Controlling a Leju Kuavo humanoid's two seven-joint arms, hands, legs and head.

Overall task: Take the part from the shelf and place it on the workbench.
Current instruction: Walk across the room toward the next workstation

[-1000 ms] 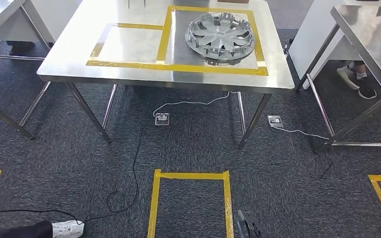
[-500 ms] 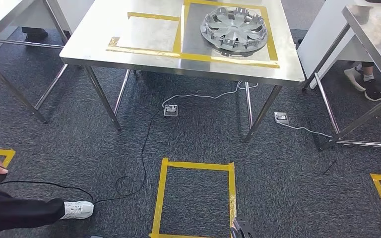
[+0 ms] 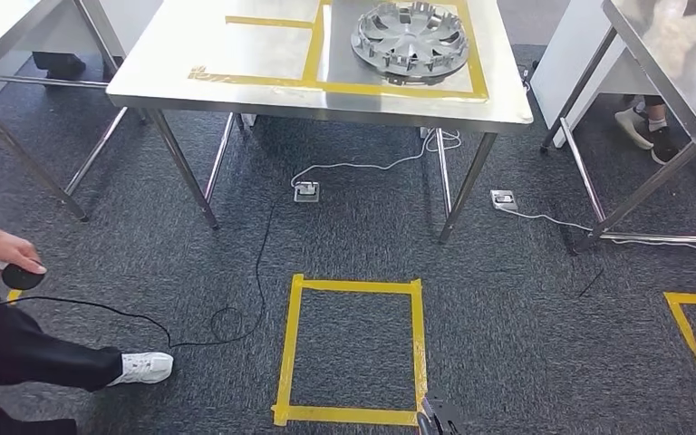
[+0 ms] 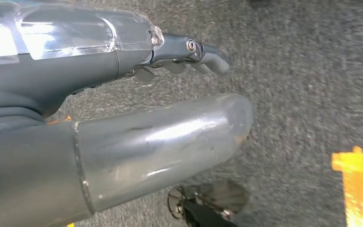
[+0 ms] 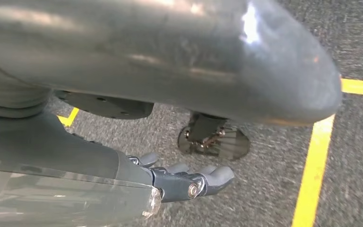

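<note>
Head view: the part (image 3: 410, 41), a silver wheel cover with radiating spokes, lies flat on the steel counter (image 3: 236, 91), inside a rectangle of yellow tape (image 3: 390, 90) marked on the counter top. It rests well ahead of and above both robot hands, which hang low over the dark carpeted floor (image 3: 507, 308).

Left wrist view: the left robot hand (image 4: 170, 94) is released, holding nothing; its thick grey thumb and darker fingers (image 4: 208, 56) extend with a gap between them, over carpet.

Right wrist view: the right robot hand (image 5: 184, 142) is likewise released and carries nothing, its fingers (image 5: 215, 177) stretched out apart from the thumb (a strip of yellow floor tape (image 5: 314, 165) runs just beyond the fingertips). The part is well apart from this robot hand too.

On the floor between the hands and the counter lies a square of yellow tape (image 3: 286, 349). Off to the robot's left a person (image 3: 27, 349) crouches, a hand (image 3: 9, 249) on a small dark disc (image 3: 23, 276) near a black cable (image 3: 190, 340).
</note>
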